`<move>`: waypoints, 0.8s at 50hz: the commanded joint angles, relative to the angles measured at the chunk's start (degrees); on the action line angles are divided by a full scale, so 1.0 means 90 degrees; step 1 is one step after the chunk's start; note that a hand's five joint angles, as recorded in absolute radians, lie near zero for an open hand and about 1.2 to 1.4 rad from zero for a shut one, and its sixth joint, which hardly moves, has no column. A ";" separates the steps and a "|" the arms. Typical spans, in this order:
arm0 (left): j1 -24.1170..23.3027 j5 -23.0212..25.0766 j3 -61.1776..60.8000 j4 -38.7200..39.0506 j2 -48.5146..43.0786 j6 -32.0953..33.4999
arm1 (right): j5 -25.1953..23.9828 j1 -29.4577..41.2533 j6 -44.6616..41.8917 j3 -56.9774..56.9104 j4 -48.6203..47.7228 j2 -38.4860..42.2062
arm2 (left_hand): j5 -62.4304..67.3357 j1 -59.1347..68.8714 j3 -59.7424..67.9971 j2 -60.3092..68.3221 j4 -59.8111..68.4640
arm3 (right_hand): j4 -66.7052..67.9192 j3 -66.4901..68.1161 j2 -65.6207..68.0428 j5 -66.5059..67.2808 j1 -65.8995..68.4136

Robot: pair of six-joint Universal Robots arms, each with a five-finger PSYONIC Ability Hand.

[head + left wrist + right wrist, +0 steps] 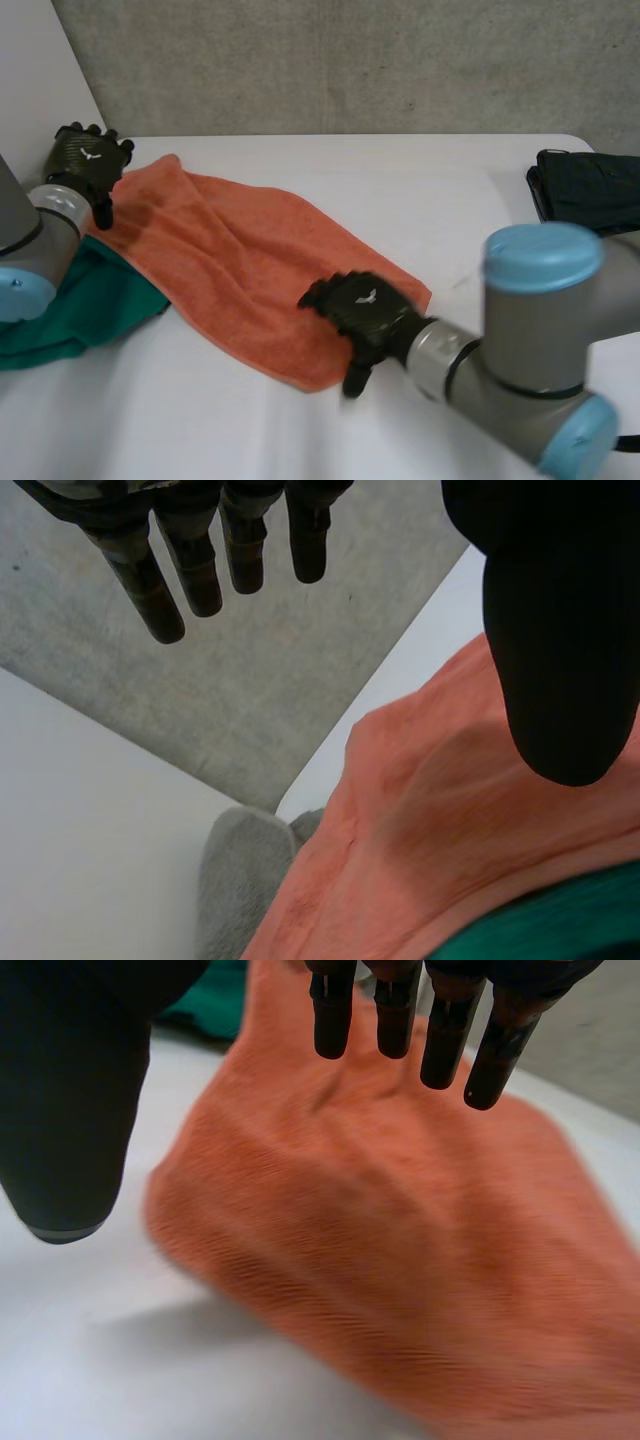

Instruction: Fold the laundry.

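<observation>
orange towel lies spread and rumpled on the white bench, running from a far left corner to a near right end. a green cloth sits bunched against the towel's left edge. the left hand is at the towel's far left corner, wide open and holding nothing: its fingers are straight and reach past the towel's edge, and its thumb is over the towel. a grey cloth shows just beside the towel's edge there. the right hand is over the towel's near right end, open wide too, with straight fingers above the towel and the thumb spread out to the side. whether it touches the towel i cannot tell. well to the right of the towel a dark cloth lies at the bench's edge.
</observation>
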 commanded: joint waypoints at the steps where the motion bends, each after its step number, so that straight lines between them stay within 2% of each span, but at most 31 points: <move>1: 0.0537 0.0886 0.0812 -0.0474 -0.0757 -0.0006 | 0.0460 0.0574 -0.0477 -0.0384 -0.0383 0.0918 | 0.0837 0.1034 0.0905 0.0938 0.0956 | 0.0457 0.0596 0.0534 0.0448 0.0654; 4: 0.0557 0.1169 0.1017 -0.0796 -0.0943 -0.0026 | 0.0763 0.0623 -0.0653 -0.0560 -0.0451 0.1133 | 0.1733 0.1931 0.1802 0.1835 0.1853 | 0.0923 0.1061 0.0999 0.0913 0.1119; 9: 0.0567 0.1277 0.1086 -0.1031 -0.1050 -0.0036 | 0.0910 0.0623 -0.0702 -0.0736 -0.0578 0.1309 | 0.3808 0.4005 0.3876 0.3909 0.3927 | 0.2250 0.2389 0.2327 0.2241 0.2447; 10: 0.0567 0.1287 0.1076 -0.1041 -0.1050 -0.0036 | 0.0920 0.0623 -0.0702 -0.0775 -0.0636 0.1358 | 0.4940 0.5137 0.5008 0.5041 0.5059 | 0.3029 0.3167 0.3105 0.3020 0.3225; 13: 0.0547 0.1287 0.1066 -0.1041 -0.1051 -0.0045 | 0.0920 0.0614 -0.0702 -0.0824 -0.0686 0.1397 | 0.6069 0.6266 0.6137 0.6170 0.6188 | 0.4434 0.4573 0.4511 0.4425 0.4631; 15: 0.0528 0.1258 0.1066 -0.1041 -0.1050 -0.0036 | 0.0930 0.0614 -0.0702 -0.0824 -0.0763 0.1368 | 0.7432 0.7629 0.7500 0.7533 0.7551 | 0.6710 0.6848 0.6786 0.6701 0.6906; 16: 0.0508 0.1229 0.1056 -0.1041 -0.1041 -0.0036 | 0.0930 0.0604 -0.0702 -0.0824 -0.0802 0.1358 | 0.7490 0.7687 0.7558 0.7591 0.7609 | 0.7415 0.7554 0.7492 0.7406 0.7612; 25: 0.0225 0.0935 0.0939 -0.1051 -0.0671 -0.0182 | 0.1008 0.0526 -0.0692 -0.0687 -0.0901 0.0831 | 0.7490 0.7687 0.7559 0.7592 0.7610 | 0.7422 0.7561 0.7499 0.7413 0.7619; 28: 0.0050 0.0926 0.0725 -0.1060 -0.0163 -0.0425 | 0.1125 0.0146 -0.0712 -0.0570 -0.0852 0.0587 | 0.7490 0.7687 0.7559 0.7592 0.7610 | 0.7422 0.7561 0.7499 0.7413 0.7619; 33: -0.0262 0.0955 0.0179 -0.1070 0.0802 -0.1108 | 0.1086 -0.0742 -0.1247 -0.0073 -0.0521 -0.0513 | 0.7490 0.7687 0.7559 0.7592 0.7610 | 0.7422 0.7561 0.7499 0.7413 0.7619; 35: -0.0370 0.0955 -0.0017 -0.1080 0.1116 -0.1275 | 0.1076 -0.0957 -0.1472 0.0045 -0.0374 -0.0838 | 0.4835 0.5032 0.4903 0.4936 0.4954 | 0.7422 0.7561 0.7499 0.7413 0.7619; 36: -0.0467 0.0926 -0.0250 -0.1061 0.1417 -0.1373 | 0.1047 -0.1181 -0.1657 0.0132 -0.0228 -0.1129 | 0.2119 0.2316 0.2187 0.2220 0.2238 | 0.7422 0.7561 0.7499 0.7413 0.7619; 40: -0.0634 0.0935 -0.0748 -0.1012 0.2062 -0.1520 | 0.0911 -0.1747 -0.2038 0.0260 0.0055 -0.1609 | 0.0115 0.0312 0.0183 0.0216 0.0234 | 0.7422 0.7561 0.7499 0.7413 0.7619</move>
